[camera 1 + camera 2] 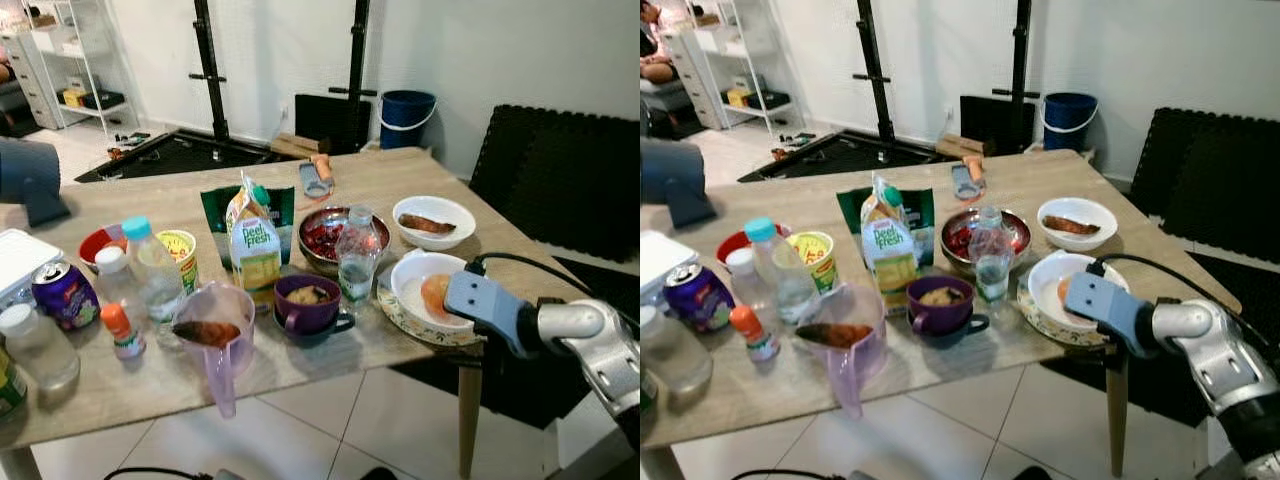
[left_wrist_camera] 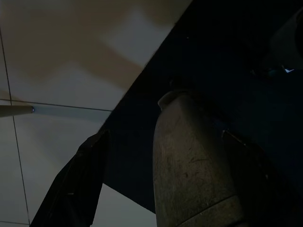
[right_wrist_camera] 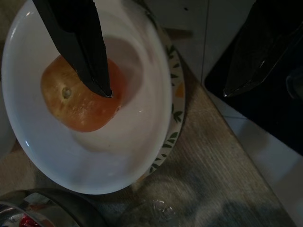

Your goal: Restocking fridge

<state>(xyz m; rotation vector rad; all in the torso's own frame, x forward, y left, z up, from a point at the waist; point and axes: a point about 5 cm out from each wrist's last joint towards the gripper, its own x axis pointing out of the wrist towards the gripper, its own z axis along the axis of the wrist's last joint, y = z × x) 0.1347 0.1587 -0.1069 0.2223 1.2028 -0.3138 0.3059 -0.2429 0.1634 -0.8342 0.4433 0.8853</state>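
An orange fruit (image 3: 78, 101) lies in a white bowl (image 3: 118, 161) that sits on a leaf-patterned plate (image 3: 177, 101) at the table's near right corner (image 1: 430, 292). My right gripper (image 3: 166, 93) hangs open just above it: one black finger (image 3: 80, 42) reaches over the fruit, the other (image 3: 255, 52) is past the table edge. The right wrist (image 1: 485, 308) covers part of the bowl. A Peel Fresh juice carton (image 1: 255, 250), a clear water bottle (image 1: 356, 255) and a purple mug (image 1: 308, 303) stand mid-table. My left gripper (image 2: 165, 189) hangs idle in the dark, fingers apart.
The wooden table (image 1: 400, 180) is crowded: a metal bowl of red food (image 1: 322, 237), a white bowl (image 1: 433, 220), a pink jug (image 1: 215, 335), several bottles (image 1: 150, 270), a purple can (image 1: 65, 293). A dark padded mat (image 1: 565, 175) and a blue bucket (image 1: 405, 115) stand beyond.
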